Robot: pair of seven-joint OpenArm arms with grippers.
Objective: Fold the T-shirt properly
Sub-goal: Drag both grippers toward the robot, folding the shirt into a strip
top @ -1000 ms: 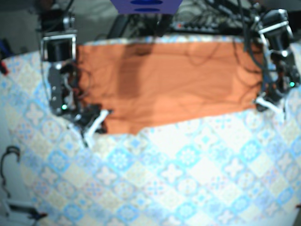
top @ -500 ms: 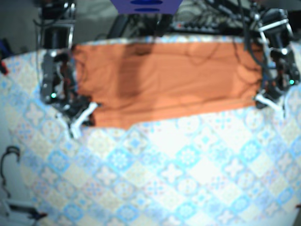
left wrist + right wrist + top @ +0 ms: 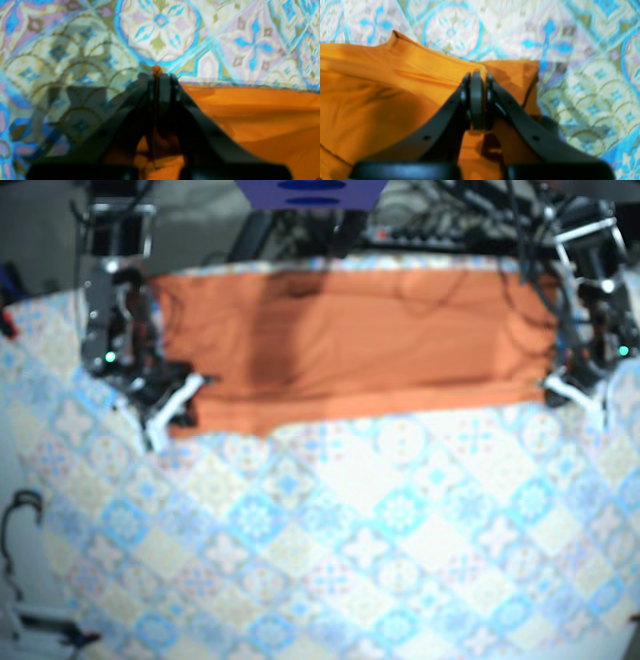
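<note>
tablecloth (image 3: 380,550): glossy blue-and-cream tile print, under the shirt | shirt (image 3: 350,330): orange, soft, creased, one long flat band | left gripper (image 3: 160,77): black jaws closed, pinching the shirt's near corner | right gripper (image 3: 476,77): black jaws closed, pinching the shirt's opposite near corner

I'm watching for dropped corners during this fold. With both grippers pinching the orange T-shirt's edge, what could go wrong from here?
1. The left gripper pinches only a thin sliver of the orange fabric T-shirt, which barely shows past its tips. It may slip out under tension.
2. At the right gripper the shirt corner looks bunched and doubled over, so a crooked crease could get folded in.
</note>
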